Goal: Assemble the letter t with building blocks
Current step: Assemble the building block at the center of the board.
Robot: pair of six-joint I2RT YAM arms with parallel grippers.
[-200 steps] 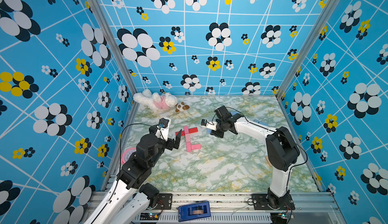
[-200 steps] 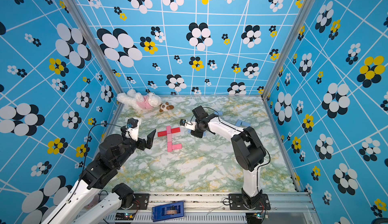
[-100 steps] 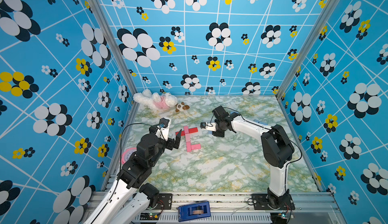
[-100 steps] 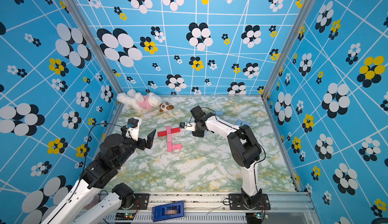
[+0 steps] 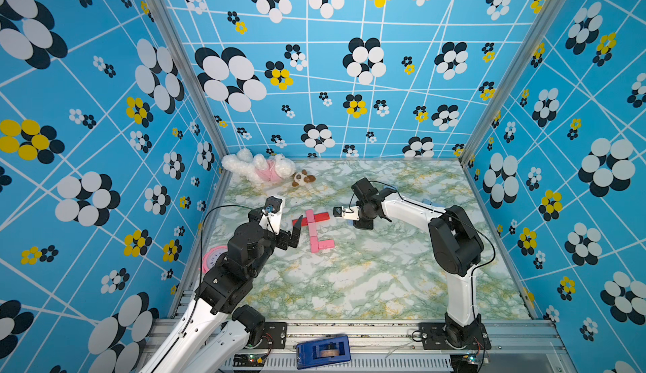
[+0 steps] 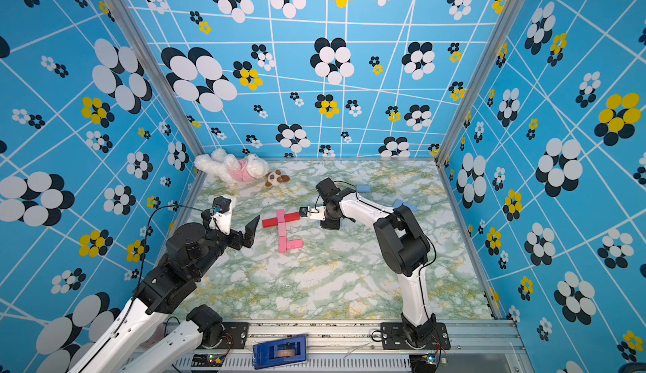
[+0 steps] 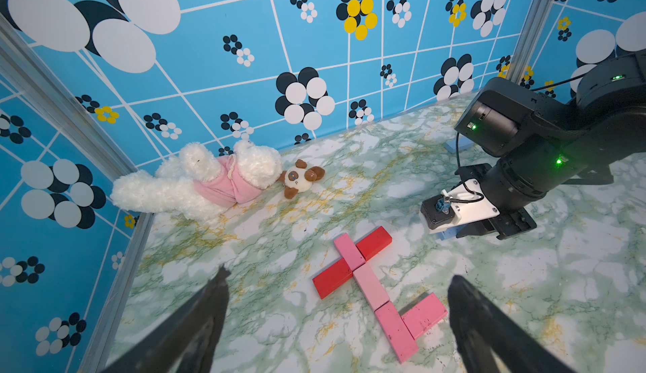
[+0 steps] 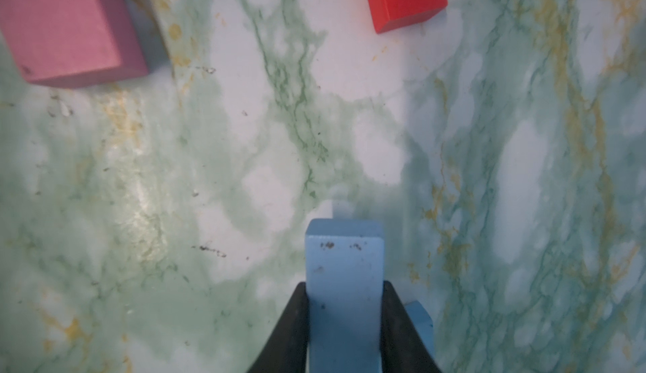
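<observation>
marble table (image 5: 349, 276): right pincer (image 8: 344, 285) grips blue block (image 8: 344, 259), mostly hidden; left pincer (image 7: 339, 274) gapes wide.

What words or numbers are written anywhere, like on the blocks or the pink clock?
No text can be read anywhere.
The pink and red blocks are plain.
The blue block has only dark specks.
The pink clock has a face too small to read.

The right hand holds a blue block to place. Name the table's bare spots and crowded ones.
Free: the wide table stretch between pink blocks and front rail; the far strip beside the plush toy. Crowded: around the red blocks, between left hand and right hand with its blue block.
</observation>
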